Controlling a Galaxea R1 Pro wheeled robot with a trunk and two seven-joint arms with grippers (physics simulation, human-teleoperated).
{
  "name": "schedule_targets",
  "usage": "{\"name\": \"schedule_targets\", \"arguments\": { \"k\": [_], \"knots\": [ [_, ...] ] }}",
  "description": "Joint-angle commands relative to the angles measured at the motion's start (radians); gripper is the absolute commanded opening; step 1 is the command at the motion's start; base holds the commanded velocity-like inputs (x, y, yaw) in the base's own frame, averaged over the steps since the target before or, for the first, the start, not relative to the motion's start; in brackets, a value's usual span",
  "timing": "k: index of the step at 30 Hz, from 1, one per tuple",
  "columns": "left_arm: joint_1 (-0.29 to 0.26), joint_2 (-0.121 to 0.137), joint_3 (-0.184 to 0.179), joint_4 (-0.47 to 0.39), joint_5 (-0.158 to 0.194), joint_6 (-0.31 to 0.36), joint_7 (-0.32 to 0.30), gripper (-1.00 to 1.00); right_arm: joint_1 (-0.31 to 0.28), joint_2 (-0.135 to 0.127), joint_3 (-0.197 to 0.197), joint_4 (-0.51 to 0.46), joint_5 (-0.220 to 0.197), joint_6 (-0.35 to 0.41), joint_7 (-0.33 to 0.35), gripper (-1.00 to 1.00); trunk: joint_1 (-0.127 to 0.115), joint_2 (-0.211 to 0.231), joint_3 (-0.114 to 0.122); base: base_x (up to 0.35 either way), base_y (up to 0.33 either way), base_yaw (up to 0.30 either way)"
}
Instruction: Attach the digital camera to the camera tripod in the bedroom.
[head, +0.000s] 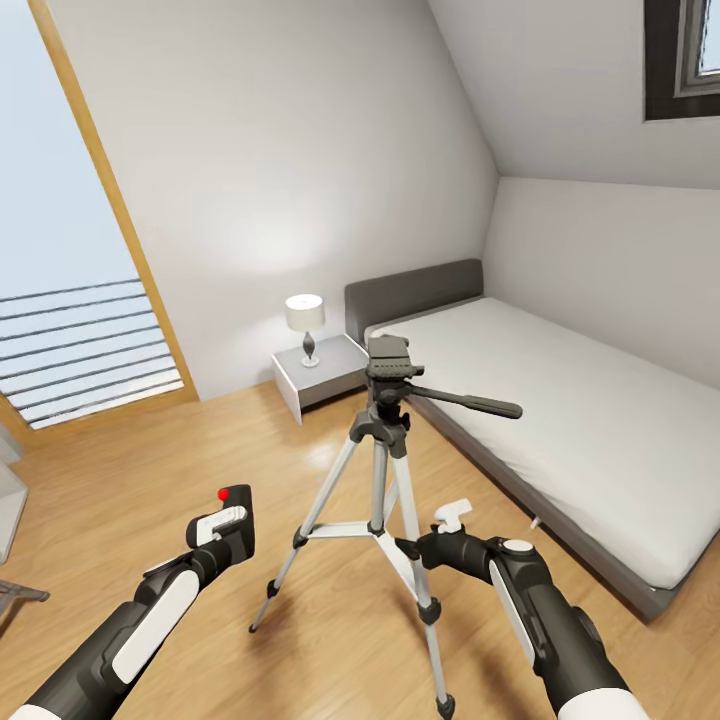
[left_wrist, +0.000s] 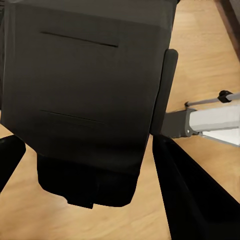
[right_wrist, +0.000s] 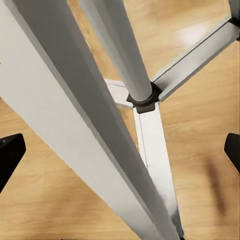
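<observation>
left fingers (head: 222, 524) clamp my digital camera (left_wrist: 85, 95), rigid and light; right gripper (head: 452, 517) spread around a tripod (head: 385, 440) leg, slick metal, tippy if nudged.

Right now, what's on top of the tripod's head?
Nothing: the tripod head's flat mounting plate is bare. The camera sits lower, off to one side, in the left claw. The plate's underside can't be seen from the head view.

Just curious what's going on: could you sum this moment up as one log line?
left gripper: holding camera | right gripper: open around tripod leg | camera: not mounted | room: bedroom
</observation>
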Motion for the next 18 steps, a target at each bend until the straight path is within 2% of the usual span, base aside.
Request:
{"name": "schedule_targets", "arguments": {
  "k": [1, 7, 18],
  "knots": [
    [-0.001, 0.001, -0.003, -0.001, 0.007, 0.001, 0.008, -1.0, -0.001, 0.001, -0.001, -0.001, 0.007, -0.008, 0.007, 1.0, 0.001, -0.002, -0.002, 0.156, 0.0, 0.0],
    [-0.001, 0.001, -0.003, -0.001, 0.007, 0.001, 0.008, -1.0, -0.001, 0.001, -0.002, -0.007, 0.007, -0.032, 0.011, 1.0, 0.001, -0.002, -0.002, 0.114, 0.0, 0.0],
    [0.0, 0.001, -0.003, 0.0, 0.007, 0.0, 0.009, -1.0, -0.001, 0.002, -0.003, -0.064, 0.006, -0.037, 0.012, 1.0, 0.001, -0.002, -0.002, 0.016, 0.0, 0.0]
  ]
}}
